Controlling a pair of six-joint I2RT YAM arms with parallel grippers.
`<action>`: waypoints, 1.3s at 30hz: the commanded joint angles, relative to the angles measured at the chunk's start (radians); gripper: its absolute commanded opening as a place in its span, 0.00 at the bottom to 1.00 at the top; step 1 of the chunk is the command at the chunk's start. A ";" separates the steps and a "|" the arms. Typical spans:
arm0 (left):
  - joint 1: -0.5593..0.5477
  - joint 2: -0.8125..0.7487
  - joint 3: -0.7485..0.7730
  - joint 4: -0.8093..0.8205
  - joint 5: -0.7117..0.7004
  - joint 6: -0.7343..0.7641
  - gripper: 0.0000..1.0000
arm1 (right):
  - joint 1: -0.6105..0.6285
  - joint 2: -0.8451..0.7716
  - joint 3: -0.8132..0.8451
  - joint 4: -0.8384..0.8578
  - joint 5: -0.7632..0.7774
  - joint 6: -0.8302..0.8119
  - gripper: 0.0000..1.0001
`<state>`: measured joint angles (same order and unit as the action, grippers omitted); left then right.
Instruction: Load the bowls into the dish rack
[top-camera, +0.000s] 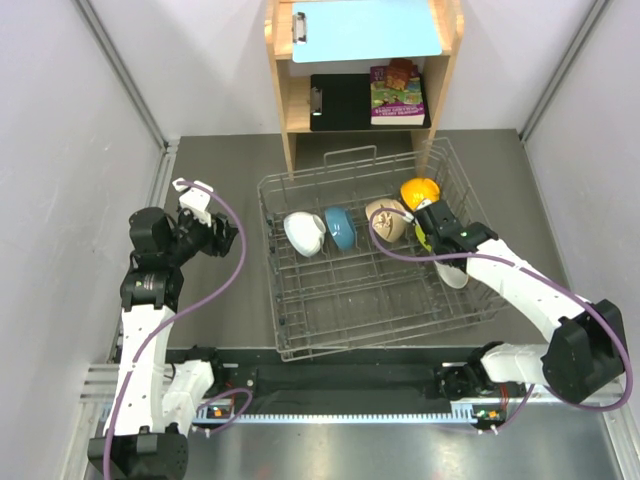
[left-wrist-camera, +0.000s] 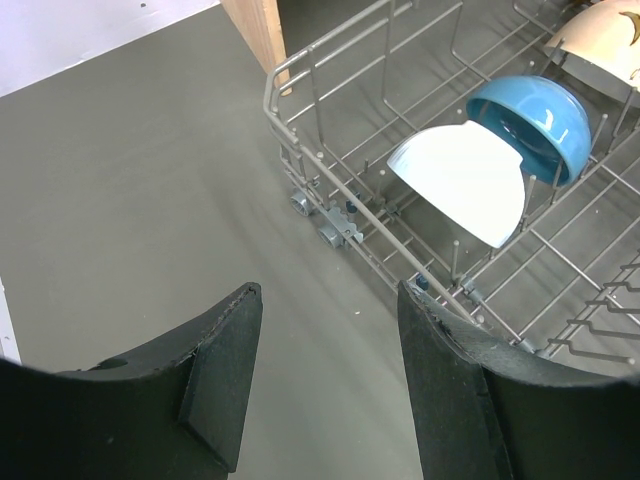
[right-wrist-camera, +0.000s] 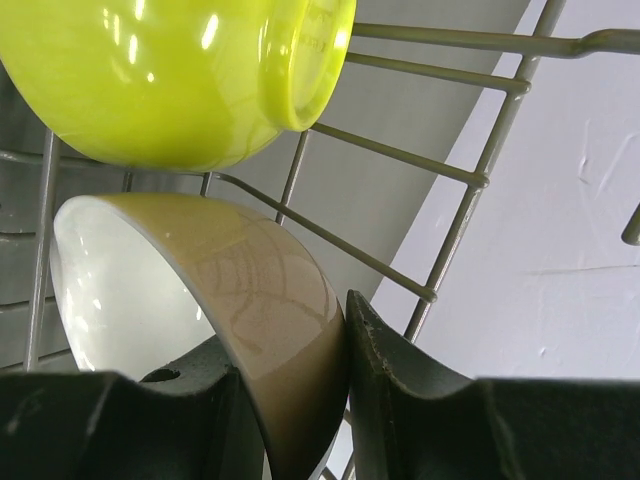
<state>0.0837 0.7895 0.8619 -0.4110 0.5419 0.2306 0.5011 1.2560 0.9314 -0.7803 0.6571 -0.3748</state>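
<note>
The silver wire dish rack (top-camera: 300, 345) sits mid-table. In it stand a white bowl (top-camera: 303, 232), a blue bowl (top-camera: 340, 228), a speckled beige bowl (top-camera: 388, 220), an orange bowl (top-camera: 420, 190) and a lime green bowl (top-camera: 421, 238). My right gripper (top-camera: 440, 250) reaches into the rack's right end, shut on the rim of the second beige bowl (right-wrist-camera: 250, 300), just below the lime bowl (right-wrist-camera: 180, 80). My left gripper (top-camera: 225, 238) is open and empty, left of the rack. Its view (left-wrist-camera: 328, 295) shows the rack (left-wrist-camera: 360, 205), white bowl (left-wrist-camera: 465, 175) and blue bowl (left-wrist-camera: 535, 115).
A wooden shelf unit (top-camera: 285, 110) stands behind the rack, holding a blue clipboard (top-camera: 365, 28), a black clipboard and a booklet. Grey walls close in on both sides. Rack wires (right-wrist-camera: 400, 155) run close beside my right fingers.
</note>
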 joint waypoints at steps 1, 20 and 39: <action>0.004 -0.006 0.002 0.046 0.021 0.001 0.62 | 0.008 -0.036 0.040 0.033 -0.021 0.004 0.00; 0.008 0.005 -0.012 0.038 -0.117 0.035 0.62 | 0.151 0.017 0.047 0.137 0.216 -0.121 0.00; 0.030 -0.036 -0.052 -0.009 -0.146 0.085 0.62 | 0.215 0.122 -0.098 0.302 0.469 -0.357 0.00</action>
<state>0.1051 0.7742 0.8249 -0.4240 0.3981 0.2981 0.7044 1.3903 0.8497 -0.5320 1.0355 -0.6765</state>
